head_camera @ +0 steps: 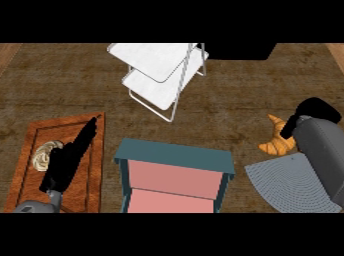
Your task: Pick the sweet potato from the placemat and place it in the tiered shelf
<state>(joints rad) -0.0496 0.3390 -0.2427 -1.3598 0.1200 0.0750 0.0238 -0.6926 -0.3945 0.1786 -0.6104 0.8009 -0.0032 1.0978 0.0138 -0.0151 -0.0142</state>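
Head view: at right of the frame the right hand [317, 111] curls over the orange sweet potato [278, 141], which lies just above the grey placemat [289, 184]. White tiered shelf [162, 70] stands at upper centre. Left hand [70, 156] rests with straight fingers over the wooden board [94, 190] at lower left.

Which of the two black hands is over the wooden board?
The left hand: it lies stretched out flat above the wooden board at the view's left. The right hand is at the far right, beside the orange sweet potato.
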